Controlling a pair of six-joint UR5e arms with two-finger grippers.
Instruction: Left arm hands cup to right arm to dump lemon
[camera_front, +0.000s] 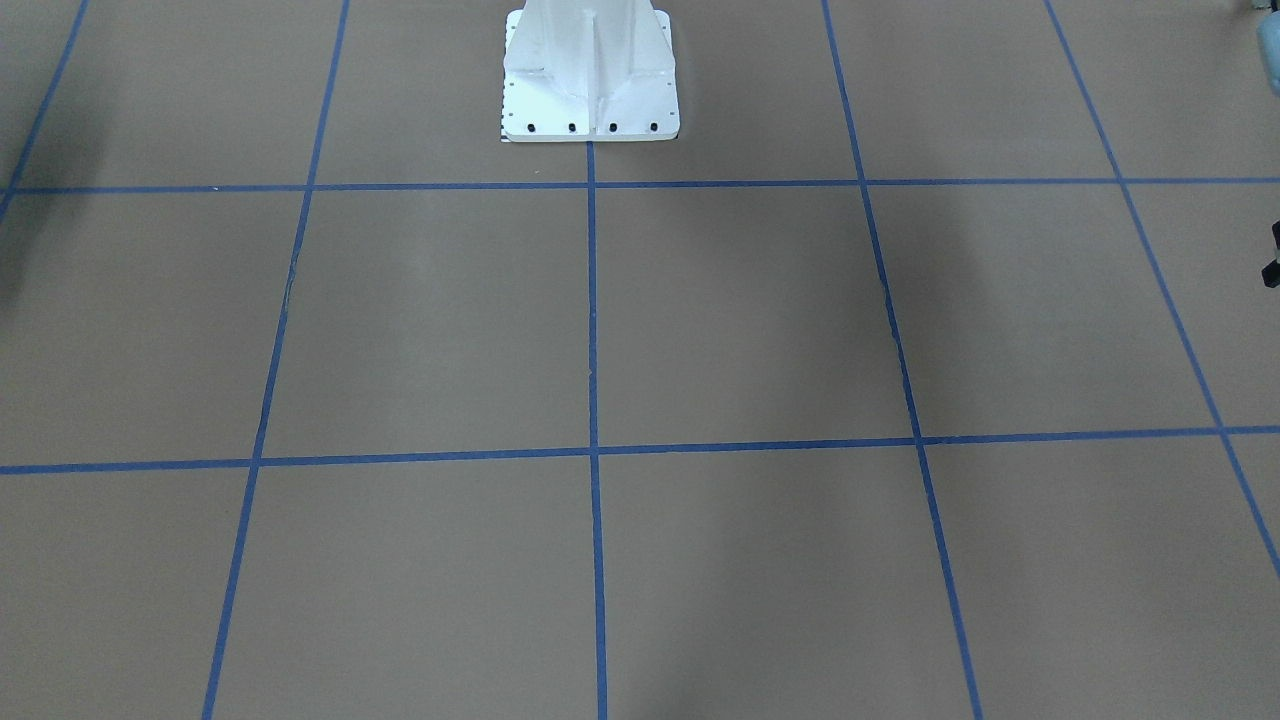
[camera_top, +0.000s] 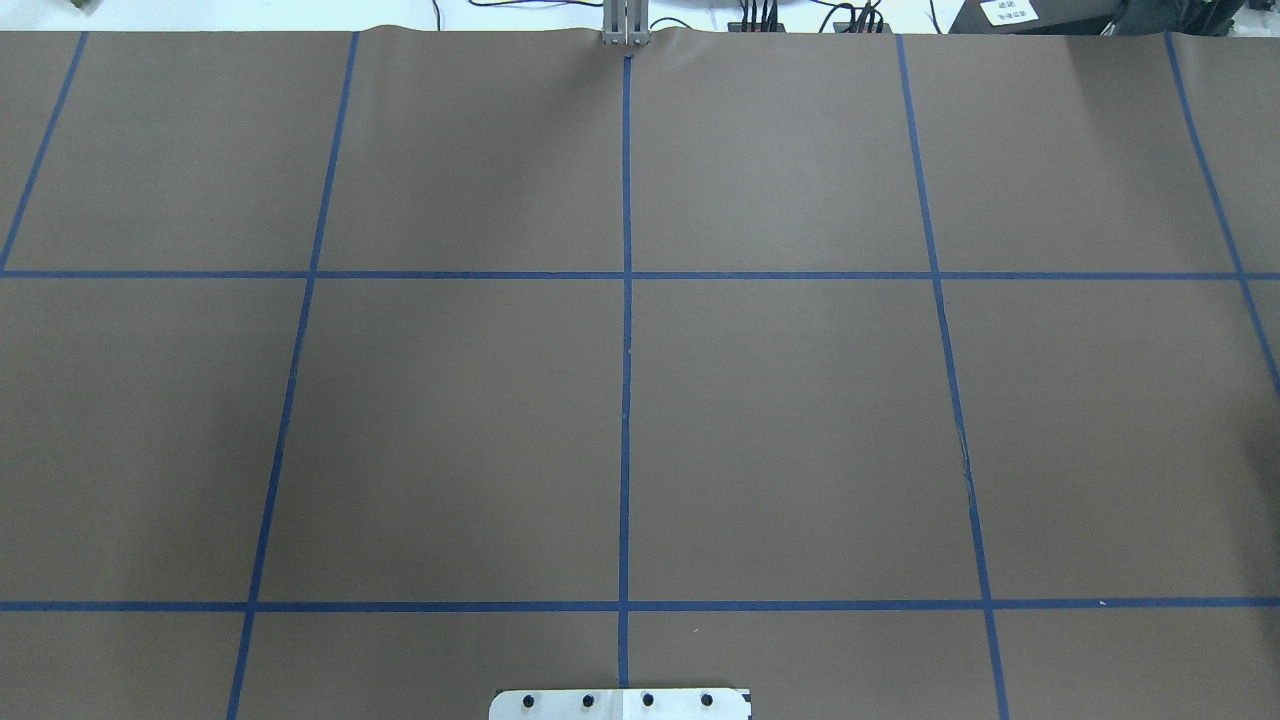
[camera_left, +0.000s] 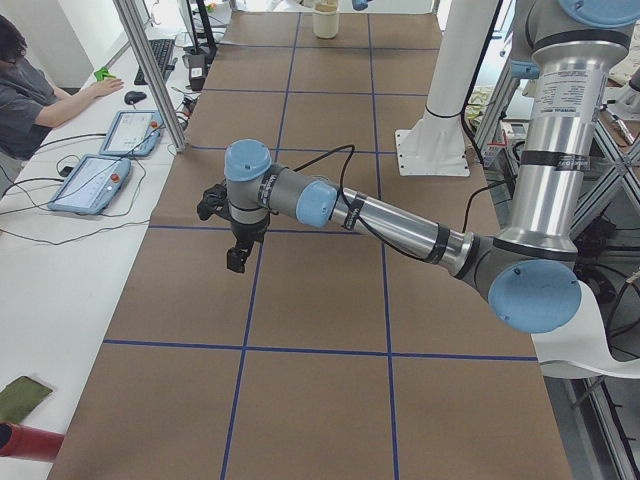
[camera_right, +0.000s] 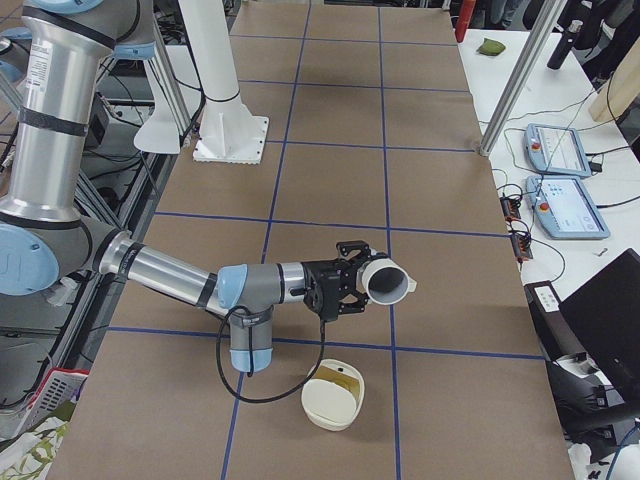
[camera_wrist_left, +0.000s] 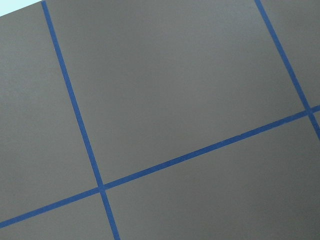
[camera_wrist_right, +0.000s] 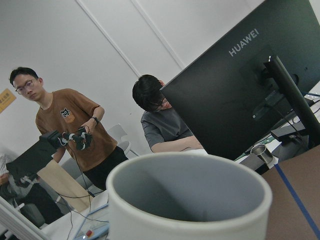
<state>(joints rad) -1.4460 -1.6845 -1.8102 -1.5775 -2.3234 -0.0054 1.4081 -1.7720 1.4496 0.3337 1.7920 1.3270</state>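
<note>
The white cup (camera_right: 387, 281) is held on its side in mid-air at the tip of my right arm, its mouth turned towards the right camera. In the right wrist view its rim (camera_wrist_right: 190, 172) fills the bottom and the greyish inside shows no lemon. My right gripper (camera_right: 345, 290) is shut on the cup. A cream bowl (camera_right: 325, 408) stands on the table nearer the camera, and a dull yellow piece (camera_right: 345, 378) in it may be the lemon. My left gripper (camera_left: 236, 260) points down above the table, apart from the cup; it is open.
The brown table has a blue tape grid (camera_top: 626, 350). The white robot pedestal (camera_front: 590, 80) stands at the robot's edge. Teach pendants (camera_right: 560, 150) and cables lie on the side desk, where operators (camera_wrist_right: 75, 130) sit and stand. A metal post (camera_left: 150, 70) rises at the table's edge.
</note>
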